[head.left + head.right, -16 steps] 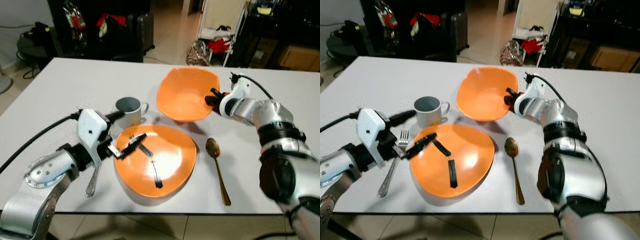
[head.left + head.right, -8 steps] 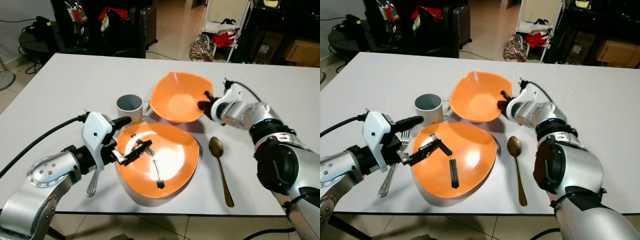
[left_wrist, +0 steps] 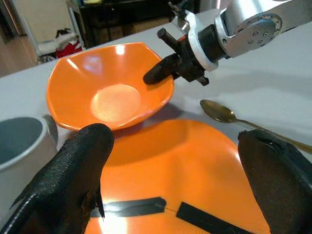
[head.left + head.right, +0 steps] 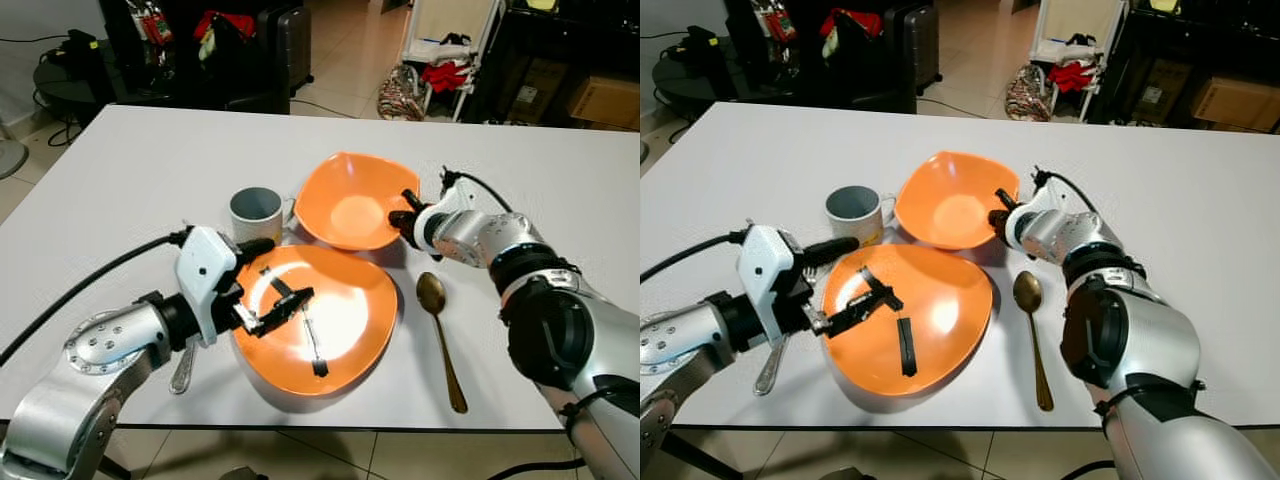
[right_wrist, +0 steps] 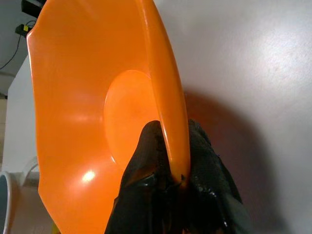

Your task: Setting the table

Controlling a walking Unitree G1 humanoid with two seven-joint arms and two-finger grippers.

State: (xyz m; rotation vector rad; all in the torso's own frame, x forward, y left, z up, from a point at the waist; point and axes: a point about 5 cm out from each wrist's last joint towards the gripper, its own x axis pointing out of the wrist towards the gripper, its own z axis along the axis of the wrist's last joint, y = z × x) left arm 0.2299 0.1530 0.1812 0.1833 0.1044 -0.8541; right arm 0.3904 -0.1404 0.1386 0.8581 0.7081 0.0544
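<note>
Lowered since a second ago, the glossy orange bowl with a wavy rim [image 4: 348, 208] is still tipped up toward the camera, though less than before, just behind the wide orange plate [image 4: 325, 320] on the white bench [image 4: 150, 170]. Its right rim is pinched by the right claw [image 4: 403, 218], one black finger inside the rim and one outside, closed tight on the edge as the right wrist view shows [image 5: 168, 185]. The bowl's near edge overlaps the plate's far edge; whether it rests on the bench or hangs just above it cannot be told.

Over the plate's left part the left claw [image 4: 278, 308] hovers with its fingers spread wide, holding nothing; the left wrist view shows both black pads [image 3: 73, 180] apart with the plate between them. Two black strips lie on the plate's surface.

A pale grey mug with a handle [image 4: 256, 213] stands just left of the bowl. A gold-coloured metal spoon [image 4: 440, 335] lies right of the plate, bowl end away from the robot. A silver fork [image 4: 770, 365] lies left of the plate, partly hidden under the left arm.
</note>
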